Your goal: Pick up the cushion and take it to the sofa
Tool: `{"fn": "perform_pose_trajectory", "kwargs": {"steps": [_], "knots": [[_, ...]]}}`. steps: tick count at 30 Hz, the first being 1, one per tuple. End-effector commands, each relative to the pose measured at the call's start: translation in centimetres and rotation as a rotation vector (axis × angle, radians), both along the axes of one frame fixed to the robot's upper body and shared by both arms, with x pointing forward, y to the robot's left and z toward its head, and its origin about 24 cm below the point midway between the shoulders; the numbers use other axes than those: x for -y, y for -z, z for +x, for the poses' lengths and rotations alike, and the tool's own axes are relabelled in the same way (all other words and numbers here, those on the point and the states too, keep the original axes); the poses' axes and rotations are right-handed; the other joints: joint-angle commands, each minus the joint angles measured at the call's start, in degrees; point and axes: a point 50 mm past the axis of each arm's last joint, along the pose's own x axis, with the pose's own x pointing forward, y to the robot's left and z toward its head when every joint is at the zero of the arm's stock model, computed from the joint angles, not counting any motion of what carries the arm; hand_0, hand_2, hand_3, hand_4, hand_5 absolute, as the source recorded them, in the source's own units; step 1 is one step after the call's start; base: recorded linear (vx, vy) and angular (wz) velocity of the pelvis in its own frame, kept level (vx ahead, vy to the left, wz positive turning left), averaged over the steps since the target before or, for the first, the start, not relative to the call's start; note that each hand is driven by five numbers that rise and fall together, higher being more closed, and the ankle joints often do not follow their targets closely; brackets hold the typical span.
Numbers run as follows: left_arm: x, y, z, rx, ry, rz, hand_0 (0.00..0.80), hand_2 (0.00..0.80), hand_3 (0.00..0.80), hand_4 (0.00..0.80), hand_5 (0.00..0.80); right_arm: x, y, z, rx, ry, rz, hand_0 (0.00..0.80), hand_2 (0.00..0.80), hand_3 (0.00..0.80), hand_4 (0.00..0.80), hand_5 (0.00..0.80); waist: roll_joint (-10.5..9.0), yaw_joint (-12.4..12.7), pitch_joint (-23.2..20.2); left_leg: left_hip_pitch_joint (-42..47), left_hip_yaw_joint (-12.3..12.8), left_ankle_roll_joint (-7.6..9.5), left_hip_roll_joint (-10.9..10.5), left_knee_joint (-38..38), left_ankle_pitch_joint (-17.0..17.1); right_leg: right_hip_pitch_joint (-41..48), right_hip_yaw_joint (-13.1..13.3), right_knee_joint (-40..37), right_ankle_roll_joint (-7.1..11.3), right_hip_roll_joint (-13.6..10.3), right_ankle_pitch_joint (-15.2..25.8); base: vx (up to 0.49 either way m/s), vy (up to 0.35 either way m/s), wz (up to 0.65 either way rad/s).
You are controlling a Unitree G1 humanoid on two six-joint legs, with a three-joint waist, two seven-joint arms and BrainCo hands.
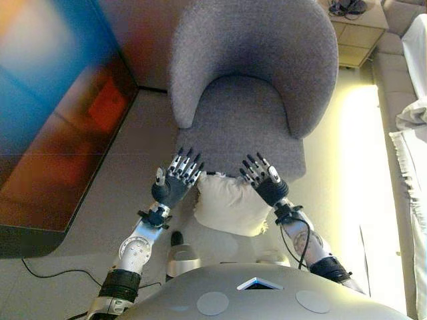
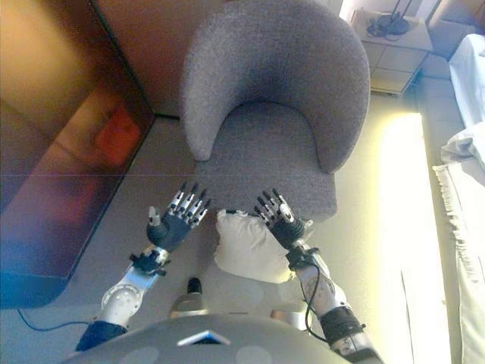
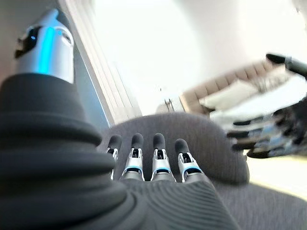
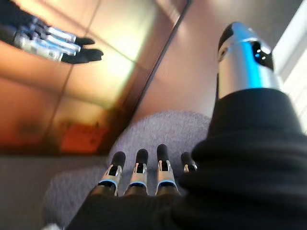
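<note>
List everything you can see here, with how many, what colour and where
cushion: one, cream, on the floor against the armchair's front edge, between the two hands
armchair: one, grey, round-backed, straight ahead
dark glossy panel: one, dark with blue and orange reflections, to the left
cabinet: one, light wood, behind the armchair to the right
pale cloth: white, along the right edge
left hand: one, silver and dark, open, left of the cushion
right hand: one, silver and dark, open, at the cushion's right corner

No text, label, number or sign can be read on anything in these views.
</note>
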Motion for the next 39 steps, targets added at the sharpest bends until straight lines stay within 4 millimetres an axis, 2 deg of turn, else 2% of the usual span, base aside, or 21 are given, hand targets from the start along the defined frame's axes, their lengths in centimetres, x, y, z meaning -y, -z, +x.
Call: {"fn": "perform_pose_trajectory", "kwargs": {"steps": [1, 2, 4, 9, 21, 24, 25, 26, 27, 30, 33, 36, 39], "knots": [[1.4, -2.2, 1.4, 0.125, 0.085, -0.317, 0.0, 0.0, 0.0, 0.0, 0.0, -1.7, -4.3, 1.4, 0.179, 0.024, 0.607, 0.0, 0.0, 0.0, 0.0, 0.0, -0.19, -0.2, -0.2, 0.4, 3.6, 2.94, 2.1, 3.6, -3.4, -4.9, -4.6, 0.5, 0.1, -2.1, 7.6, 0.021, -0.014, 0.08], [1.8, -2.1, 1.4, 0.1, 0.079, -0.4, 0.0, 0.0, 0.0, 0.0, 0.0, -1.9, -4.5, 1.5, 0.18, 0.05, 0.704, 0.0, 0.0, 0.0, 0.0, 0.0, -0.17, -0.3, -0.5, 0.4, 3.6, 2.91, 2.1, 3.8, -3.6, -4.9, -4.5, 0.5, 0.09, -2.0, 7.6, 0.019, -0.001, 0.09], [2.3, -2.1, 1.5, 0.087, 0.049, -0.456, 0.0, 0.0, 0.0, 0.0, 0.0, -2.0, -4.9, 2.0, 0.19, 0.054, 0.742, 0.0, 0.0, 0.0, 0.0, 0.0, -0.16, -0.5, -0.5, 0.5, 3.4, 3.17, 1.9, 4.4, -4.3, -5.1, -3.6, 0.6, 0.07, -1.8, 7.3, 0.006, 0.006, 0.03], [2.0, -1.6, 0.6, 0.098, 0.003, -0.443, 0.0, 0.0, 0.0, 0.0, 0.0, -2.3, -5.0, 1.4, 0.236, -0.002, 0.692, 0.0, 0.0, 0.0, 0.0, 0.0, -0.05, -0.6, -0.7, 0.7, 3.5, 3.39, 1.9, 5.5, -5.2, -4.9, -1.4, 0.3, -0.02, -1.2, 6.8, 0.004, -0.001, -0.03], [2.0, -1.5, 1.0, 0.061, 0.012, -0.397, 0.0, 0.0, 0.0, 0.0, 0.0, -2.3, -4.2, 1.1, 0.194, 0.009, 0.649, 0.0, 0.0, 0.0, 0.0, 0.0, -0.27, -0.1, -1.5, 1.3, 3.1, 3.38, 1.3, 4.0, -4.8, -4.2, -2.6, -0.9, -0.14, -1.0, 7.3, -0.005, 0.001, 0.0], [1.0, -0.6, 1.0, 0.032, -0.042, -0.19, 0.0, 0.0, 0.0, 0.0, 0.0, -1.6, -3.3, 1.1, 0.168, 0.044, 0.429, 0.0, 0.0, 0.0, 0.0, 0.0, -0.34, -0.1, -1.6, 1.5, 3.2, 3.33, 1.1, 3.5, -4.6, -4.1, -3.0, -1.5, -0.2, -0.9, 7.8, 0.0, 0.0, 0.0], [-0.5, 0.0, 1.2, -0.007, -0.116, 0.011, 0.0, 0.0, 0.0, 0.0, 0.0, -0.4, -2.6, 1.3, 0.144, 0.099, 0.202, 0.0, 0.0, 0.0, 0.0, 0.0, -0.35, -0.1, -1.2, 1.8, 3.0, 3.25, 1.1, 3.7, -4.8, -3.9, -3.0, -1.3, -0.24, -0.8, 7.7, 0.0, 0.0, 0.0], [-1.2, 0.2, 1.3, -0.026, -0.152, 0.115, 0.0, 0.0, 0.0, 0.0, 0.0, 0.2, -2.2, 1.4, 0.125, 0.127, 0.076, 0.0, 0.0, 0.0, 0.0, 0.0, -0.41, 0.0, -1.3, 1.4, 2.8, 3.28, 1.0, 3.9, -4.7, -4.3, -2.9, -1.2, -0.29, -0.7, 7.8, 0.0, 0.0, 0.0], [-2.5, 0.2, 1.7, -0.031, -0.214, 0.33, 0.0, 0.0, 0.0, 0.0, 0.0, 1.3, -1.8, 1.7, 0.115, 0.165, -0.153, 0.0, 0.0, 0.0, 0.0, 0.0, -0.47, 0.0, -1.2, 1.1, 2.5, 3.25, 1.0, 4.5, -4.8, -4.5, -2.8, -0.9, -0.31, -0.8, 7.8, 0.0, 0.0, 0.0], [-5.9, -0.4, 2.9, -0.04, -0.327, 0.785, 0.0, 0.0, 0.0, 0.0, 0.0, 3.8, -1.8, 2.4, 0.13, 0.204, -0.576, 0.0, 0.0, 0.0, 0.0, 0.0, -0.56, 0.0, -0.1, 0.0, 1.9, 3.35, 0.6, 7.1, -5.5, -5.5, -2.1, 0.4, -0.39, -1.1, 7.7, 0.0, 0.0, 0.0], [-7.4, -0.9, 3.8, -0.049, -0.363, 0.939, 0.0, 0.0, 0.0, 0.0, 0.0, 5.6, -2.2, 3.2, 0.137, 0.22, -0.76, 0.0, 0.0, 0.0, 0.0, 0.0, -0.67, 0.2, 1.5, -2.5, 1.3, 3.38, 0.6, 11.1, -6.8, -6.9, -1.4, 2.3, -0.83, -2.0, 7.5, -0.011, 0.001, 0.0], [-7.3, -1.1, 5.2, -0.044, -0.384, 1.019, 0.0, 0.0, 0.0, 0.0, 0.0, 6.8, -2.2, 4.2, 0.11, 0.269, -0.874, 0.0, 0.0, 0.0, 0.0, 0.0, -0.49, 0.4, 3.8, -6.4, 0.2, 2.95, 0.9, 15.5, -8.1, -9.6, -0.4, 4.9, -1.02, -3.3, 7.3, -0.097, -0.005, 0.02], [-6.3, -2.2, 7.6, 0.019, -0.394, 1.051, 0.0, 0.0, 0.0, 0.0, 0.0, 7.6, -2.9, 6.3, 0.107, 0.331, -0.939, 0.0, 0.0, 0.0, 0.0, 0.0, -0.01, 0.6, 7.8, -13.2, -0.9, 2.34, 1.5, 20.7, -9.1, -15.3, 0.6, 8.7, -1.06, -4.8, 7.4, -0.307, -0.027, 0.03]]}}
